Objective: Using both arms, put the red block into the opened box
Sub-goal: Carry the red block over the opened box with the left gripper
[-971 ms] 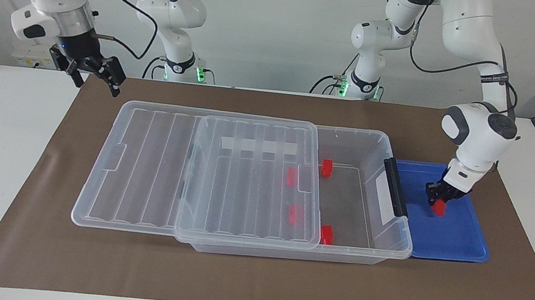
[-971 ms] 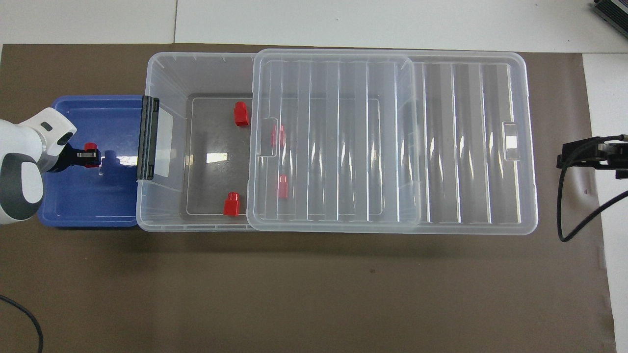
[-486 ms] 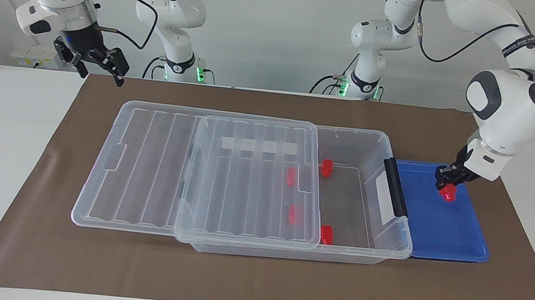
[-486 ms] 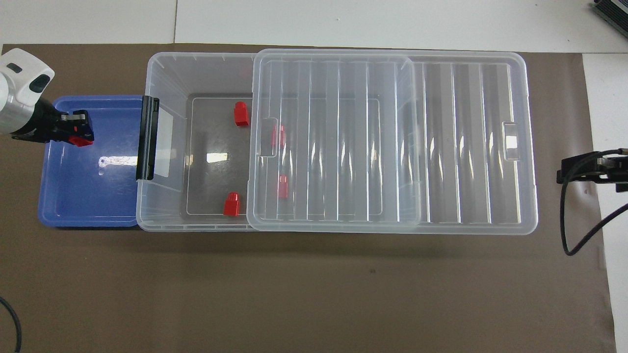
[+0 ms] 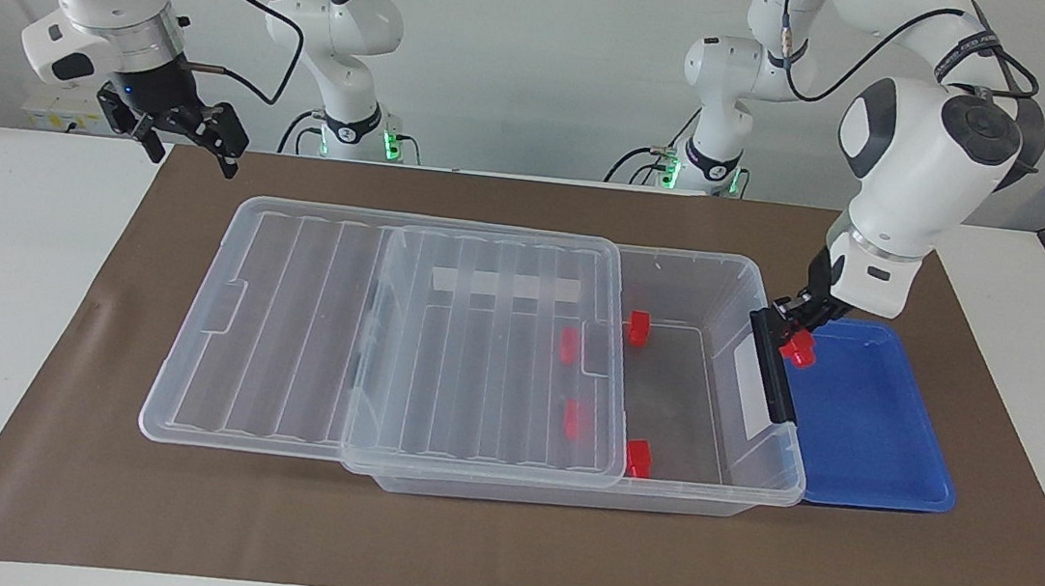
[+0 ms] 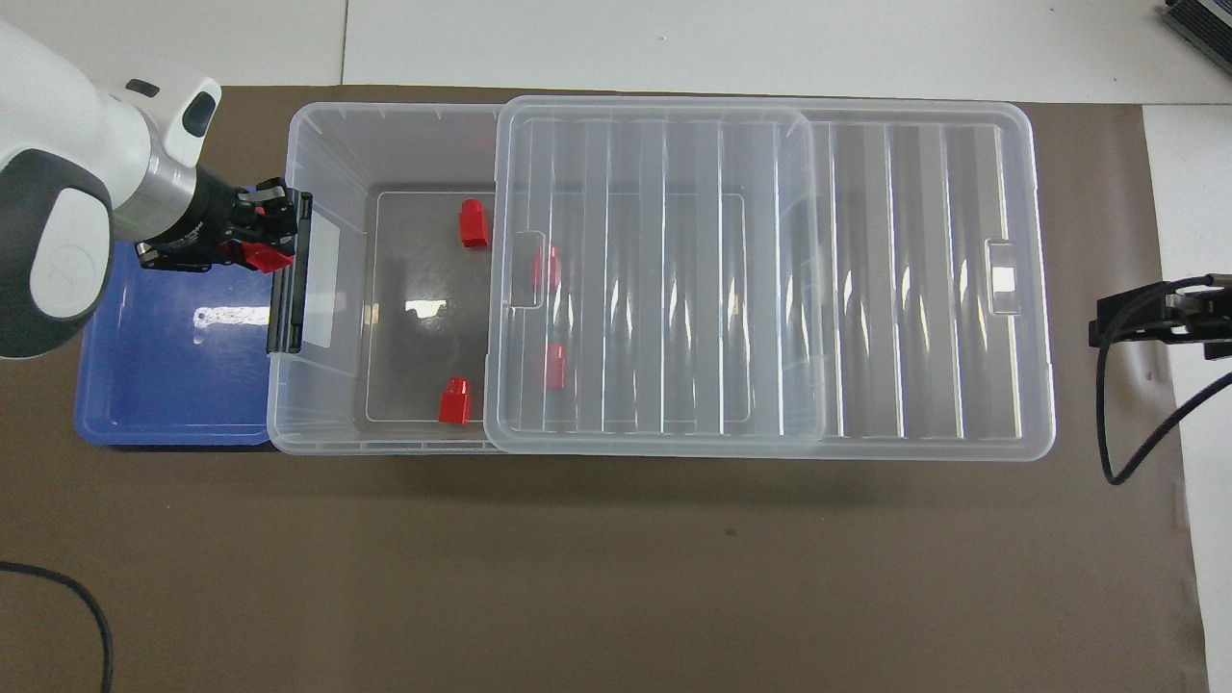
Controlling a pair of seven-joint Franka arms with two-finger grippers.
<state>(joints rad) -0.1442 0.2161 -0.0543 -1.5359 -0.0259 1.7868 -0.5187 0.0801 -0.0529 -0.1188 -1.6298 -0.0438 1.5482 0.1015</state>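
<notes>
Left end effector [image 5: 798, 334] closed on the red block [image 5: 802, 351], raised over the blue tray [image 5: 867, 436] right at the box's black handle [image 5: 772, 366]. Best to carry higher than the handle and the box [image 5: 747, 278] wall, keep level, travel on toward the open end of the box, lower over bare floor away from the four red blocks [image 5: 639, 328] already inside, then release low to avoid a bounce. Right end effector [image 5: 185, 129] waiting open above the surface [image 5: 496, 543], off the end of the slid-back lid [image 5: 382, 337]. Two inside blocks only dimly visible through the lid. Hard to judge clearance over the handle. Held block partly hidden by the fingers.
</notes>
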